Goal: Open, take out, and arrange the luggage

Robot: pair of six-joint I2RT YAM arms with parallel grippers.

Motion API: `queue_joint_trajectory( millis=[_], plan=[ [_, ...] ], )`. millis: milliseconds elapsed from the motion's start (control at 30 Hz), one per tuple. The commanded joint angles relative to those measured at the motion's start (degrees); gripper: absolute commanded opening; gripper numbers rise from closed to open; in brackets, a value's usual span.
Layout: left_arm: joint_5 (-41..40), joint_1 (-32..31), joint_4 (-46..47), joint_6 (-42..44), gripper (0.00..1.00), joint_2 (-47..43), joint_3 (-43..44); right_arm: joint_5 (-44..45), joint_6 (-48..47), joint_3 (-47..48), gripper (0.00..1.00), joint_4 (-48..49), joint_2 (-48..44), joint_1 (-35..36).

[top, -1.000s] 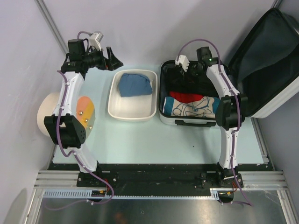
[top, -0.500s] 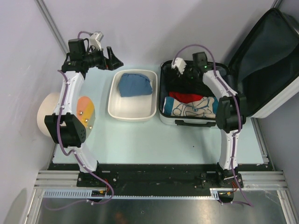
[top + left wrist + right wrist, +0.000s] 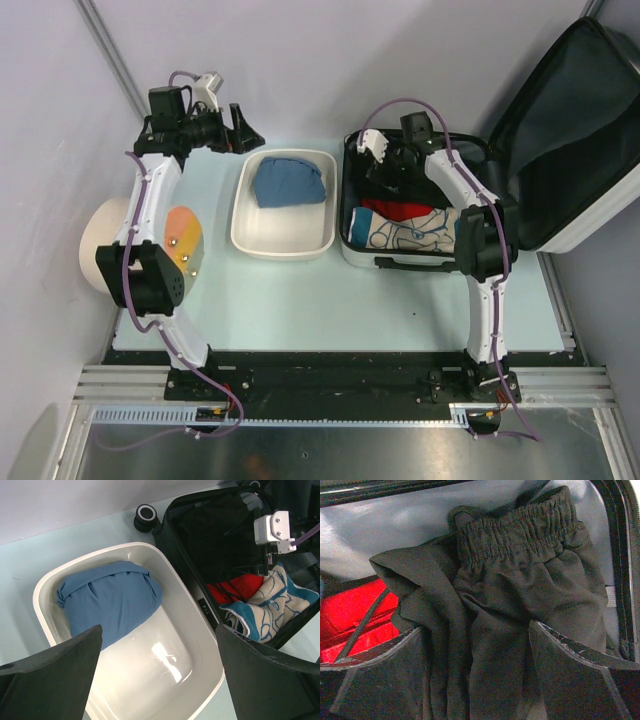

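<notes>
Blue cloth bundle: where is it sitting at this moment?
In the top external view the blue cloth bundle lies in the far end of the cream tub, immediately left of the open luggage.

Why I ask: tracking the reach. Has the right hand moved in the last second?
Yes. Seen from above, the right hand has shifted left, toward the left wall of the suitcase.

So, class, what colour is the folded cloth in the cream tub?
The cloth is plain blue; the left wrist view shows it best.
</notes>
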Motion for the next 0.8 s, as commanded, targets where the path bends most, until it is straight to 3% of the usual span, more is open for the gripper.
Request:
queue_joint_trajectory(
  millis=[0,133,233,333,367,433,467,767],
  plan=[
    [1.79,0.09,1.14,1.25,1.0,-2.3,0.0,-2.97,1.5,5.33,0.83,-2.62,2.82,0.07],
    [1.71,0.0,1.14,0.98,1.0,-2.48,-0.18,-2.53,2.3,8.49,0.83,-3.59,5.64,0.42],
    [1.44,0.08,1.23,1.07,1.0,-2.83,-0.53,-1.91,3.7,11.22,0.72,-4.03,7.66,0.25],
    [1.18,0.0,1.14,1.25,1.0,-3.62,-1.23,-3.4,7.3,13.41,0.49,-3.24,7.31,-0.72],
    [1.18,0.08,1.14,1.42,1.0,-3.88,-1.4,-4.1,7.92,13.6,0.34,-3.06,6.96,-0.98],
    [1.18,0.08,1.14,1.6,1.0,-4.32,-2.02,-6.74,10.2,13.51,0.17,-1.14,4.95,-1.77],
    [1.18,0.09,1.14,1.69,1.0,-4.41,-2.11,-7.44,11.6,13.51,0.0,-0.17,3.98,-1.95],
    [0.83,0.52,1.23,2.13,1.0,-5.55,-3.25,-13.07,26.63,13.33,0.0,11.52,-3.05,-4.15]
  ],
)
